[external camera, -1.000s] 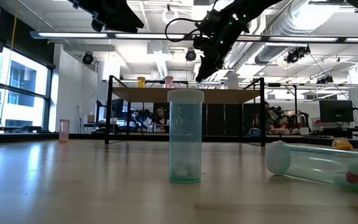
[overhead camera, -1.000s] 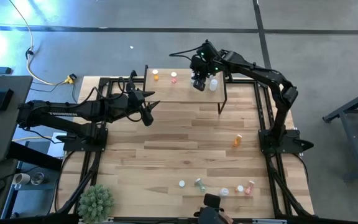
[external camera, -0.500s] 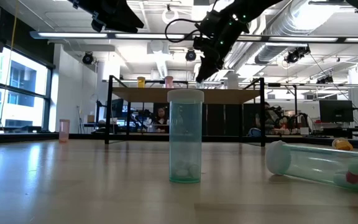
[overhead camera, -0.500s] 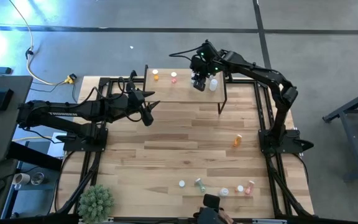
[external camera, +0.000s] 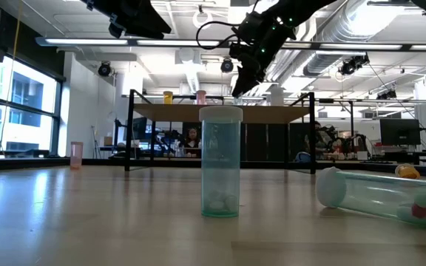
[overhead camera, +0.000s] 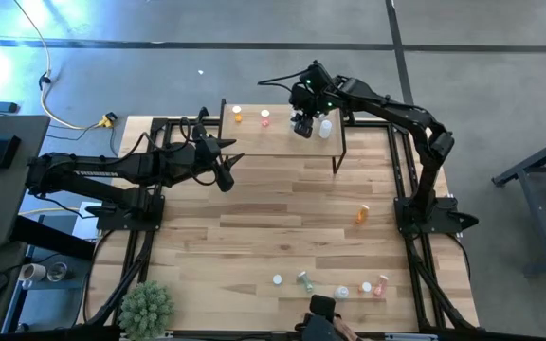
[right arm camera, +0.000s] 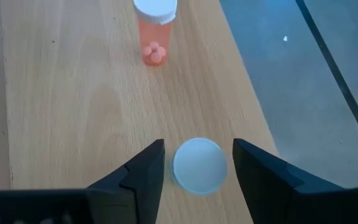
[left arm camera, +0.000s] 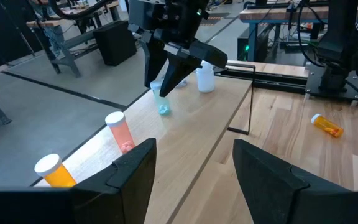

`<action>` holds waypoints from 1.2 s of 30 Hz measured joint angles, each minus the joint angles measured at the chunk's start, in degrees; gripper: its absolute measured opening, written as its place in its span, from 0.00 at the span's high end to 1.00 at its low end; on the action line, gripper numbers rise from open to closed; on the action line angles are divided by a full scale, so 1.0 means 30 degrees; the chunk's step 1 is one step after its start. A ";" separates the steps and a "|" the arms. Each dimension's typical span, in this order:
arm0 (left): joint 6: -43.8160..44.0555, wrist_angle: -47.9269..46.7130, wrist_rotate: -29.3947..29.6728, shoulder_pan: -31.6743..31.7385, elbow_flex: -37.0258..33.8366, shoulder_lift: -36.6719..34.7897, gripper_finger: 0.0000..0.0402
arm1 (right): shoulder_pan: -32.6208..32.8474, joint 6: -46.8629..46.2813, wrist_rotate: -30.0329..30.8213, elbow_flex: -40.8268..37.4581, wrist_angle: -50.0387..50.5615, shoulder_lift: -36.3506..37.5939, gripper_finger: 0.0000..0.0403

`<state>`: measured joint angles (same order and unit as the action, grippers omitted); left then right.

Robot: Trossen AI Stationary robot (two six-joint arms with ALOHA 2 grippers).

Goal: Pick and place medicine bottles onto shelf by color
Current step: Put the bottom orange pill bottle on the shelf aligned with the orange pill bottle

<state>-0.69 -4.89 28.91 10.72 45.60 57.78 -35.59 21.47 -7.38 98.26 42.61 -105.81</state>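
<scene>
Plant (overhead camera: 146, 304) heads our list, at the table's (overhead camera: 254, 218) near-left corner in the high view.

Left gripper (overhead camera: 226, 170): we find it hovering over the table just short of the shelf's (overhead camera: 278, 142) left end, fingers (left arm camera: 132, 171) spread apart and holding nothing.

Shelf: a small light-wood board on black legs at the far edge of the table. On it we count five bottles. Orange bottle (overhead camera: 238, 114) stands upright at the left end; pink bottle (overhead camera: 265, 117) stands upright just beside it.

Right gripper (overhead camera: 300, 124): we see it poised above the shelf directly over a green bottle (left arm camera: 161, 98), which stands upright on the board. In the right wrist view its white cap (right arm camera: 198, 166) sits between the two fingers (right arm camera: 140, 171), with a gap on each side; the jaws are parted and clear of the bottle.

Clear bottle (overhead camera: 326, 128) stands upright just beside the gripper, toward the shelf's right end.

Remaining on the table, well apart from the shelf: one orange bottle on its side (overhead camera: 361, 214) at the right; then, along the near edge, a white-capped bottle (overhead camera: 278, 279), a green bottle lying down (overhead camera: 305, 279), a further white cap (overhead camera: 341, 291) and a pink bottle near the corner (overhead camera: 380, 284).
</scene>
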 joint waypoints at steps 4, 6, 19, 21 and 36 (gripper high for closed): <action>0.0000 0.0000 0.0000 0.0000 0.0000 0.0000 0.49 | 0.0000 0.0000 0.0000 0.0000 -0.0134 0.0308 0.55; 0.0000 0.0000 0.0000 0.0006 0.0000 0.0000 0.49 | 0.0007 0.0000 0.0000 0.0000 -0.0218 0.0556 0.55; 0.0000 -0.0015 0.0000 0.0007 0.0000 0.0000 0.49 | 0.0804 -0.0901 0.0066 0.0000 0.0881 0.3115 0.55; 0.0000 -0.0012 0.0000 0.0002 0.0000 0.0000 0.49 | 0.1120 -0.0640 0.0066 0.0000 0.1413 0.3615 0.55; 0.0015 -0.0605 -0.0007 0.0002 0.0000 -0.0007 0.49 | 0.3203 -0.1002 -0.4116 -0.3580 0.4814 0.6714 0.55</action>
<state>-0.64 -6.70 28.88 10.73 45.60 57.76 -25.98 18.47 -19.73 87.52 57.05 -85.67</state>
